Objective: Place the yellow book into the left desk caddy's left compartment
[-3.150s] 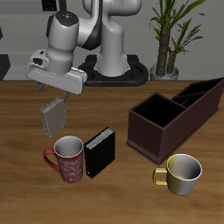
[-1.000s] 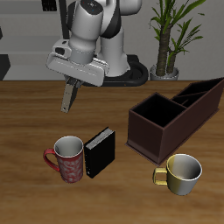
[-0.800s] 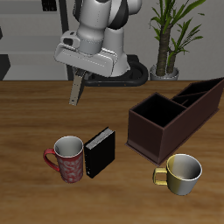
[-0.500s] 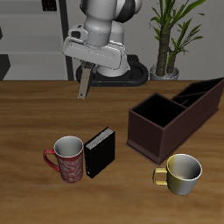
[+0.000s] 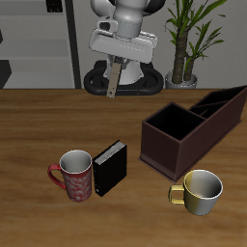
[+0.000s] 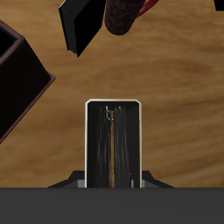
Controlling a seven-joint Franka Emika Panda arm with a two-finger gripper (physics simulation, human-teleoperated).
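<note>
My gripper is shut on the yellow book, which hangs edge-on from the fingers high above the back of the table. In the wrist view the book shows end-on between the fingers, its page edges facing the camera. The left desk caddy is a long dark maroon box with dividers, standing toward the table's side, below and well apart from the book. One corner of it shows in the wrist view.
A thick black book stands upright near the front, next to a red mug. A yellow mug stands in front of the caddy. A potted plant and the robot base are at the back.
The gripper has carried the yellow book up and across the table toward the caddy's side, turning it from flat-on to edge-on. Nothing else has moved.
</note>
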